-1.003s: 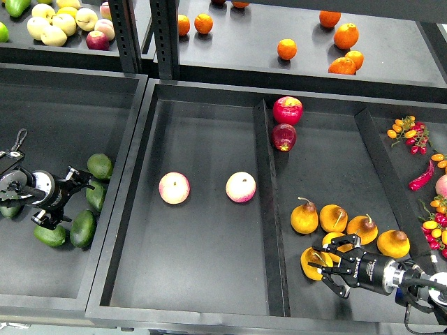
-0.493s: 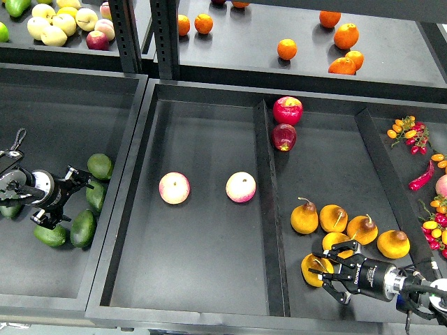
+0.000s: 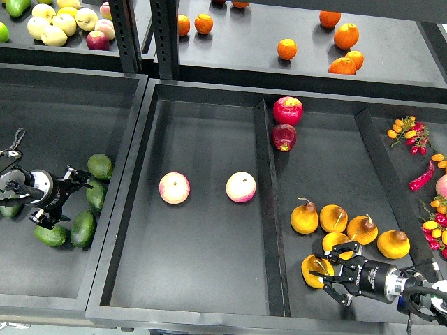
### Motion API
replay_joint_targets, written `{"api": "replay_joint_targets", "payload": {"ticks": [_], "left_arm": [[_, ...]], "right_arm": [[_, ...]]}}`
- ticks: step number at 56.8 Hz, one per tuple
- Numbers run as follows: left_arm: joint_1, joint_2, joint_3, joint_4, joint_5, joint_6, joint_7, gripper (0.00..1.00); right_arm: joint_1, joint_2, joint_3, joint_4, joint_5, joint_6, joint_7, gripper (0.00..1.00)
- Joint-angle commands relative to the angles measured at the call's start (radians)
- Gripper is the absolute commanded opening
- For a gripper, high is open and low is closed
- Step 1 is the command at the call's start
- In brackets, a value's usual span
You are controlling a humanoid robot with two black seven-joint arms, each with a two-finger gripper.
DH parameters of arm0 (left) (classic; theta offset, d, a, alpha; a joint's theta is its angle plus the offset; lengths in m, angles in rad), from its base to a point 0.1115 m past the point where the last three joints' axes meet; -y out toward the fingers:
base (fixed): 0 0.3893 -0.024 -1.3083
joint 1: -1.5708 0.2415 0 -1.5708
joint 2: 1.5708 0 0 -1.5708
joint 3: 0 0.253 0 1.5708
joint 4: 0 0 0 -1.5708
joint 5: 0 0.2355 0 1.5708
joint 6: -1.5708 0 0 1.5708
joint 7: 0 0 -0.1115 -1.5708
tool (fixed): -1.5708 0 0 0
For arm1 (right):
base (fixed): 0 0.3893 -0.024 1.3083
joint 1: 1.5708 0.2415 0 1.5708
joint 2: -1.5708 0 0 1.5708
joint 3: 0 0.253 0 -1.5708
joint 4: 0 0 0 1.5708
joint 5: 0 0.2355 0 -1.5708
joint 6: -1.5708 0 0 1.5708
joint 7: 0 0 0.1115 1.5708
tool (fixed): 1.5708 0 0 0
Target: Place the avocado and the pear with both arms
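We are at the release: right gripper [image 3: 330, 273] fingers spread around the pear [image 3: 313, 271], left gripper [image 3: 68, 195] open beside the avocado [image 3: 95, 196]; next, withdraw.

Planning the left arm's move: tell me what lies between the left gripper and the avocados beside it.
Nothing. In the head view the left gripper has open fingers right up against the avocados, with only bare dark tray floor showing.
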Motion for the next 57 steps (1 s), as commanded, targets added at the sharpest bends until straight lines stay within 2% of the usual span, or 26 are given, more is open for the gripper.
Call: {"api": "replay_joint_targets", "payload": {"ticks": [1,4,10,15,29,36,41,52,57], "left_arm": [[0.0,0.003,0.0,0.0,0.0,0.0,0.0,0.99],[-0.001,0.002,0.0,0.0,0.0,0.0,0.0,0.99],[-0.01,0.003,-0.002,-0.005,-0.002,0.0,0.0,0.99],[-0.015,0.003,-0.005,-0.009,-0.002,0.0,0.0,0.99],[-0.029,0.003,-0.094,-0.018,-0.035,0.0,0.0,0.99],[-0.036,0.011,-0.166,-0.017,-0.107,0.0,0.0,0.99],[-0.04,0.028,-0.216,-0.017,-0.184,0.0,0.0,0.99],[-0.036,0.031,-0.382,-0.02,-0.37,0.0,0.0,0.99],[-0.036,0.02,-0.529,-0.055,-0.498,0.0,0.0,0.99]], "right_arm": [[0.0,-0.004,0.003,0.004,0.0,0.0,0.001,0.53],[0.0,-0.004,0.006,0.008,0.0,0.0,0.001,0.56],[0.002,-0.03,0.02,0.06,0.003,0.0,0.001,0.78],[0.0,-0.045,0.043,0.079,0.003,0.0,0.001,0.85],[0.0,-0.043,0.146,0.113,0.012,0.0,0.001,0.88],[0.002,-0.031,0.238,0.117,0.014,0.0,0.001,0.98],[0.006,-0.008,0.319,0.125,0.023,0.0,0.001,0.98],[0.008,0.128,0.534,0.123,0.074,0.0,0.001,0.98],[0.02,0.164,0.618,0.126,0.1,0.0,0.001,0.99]]}}
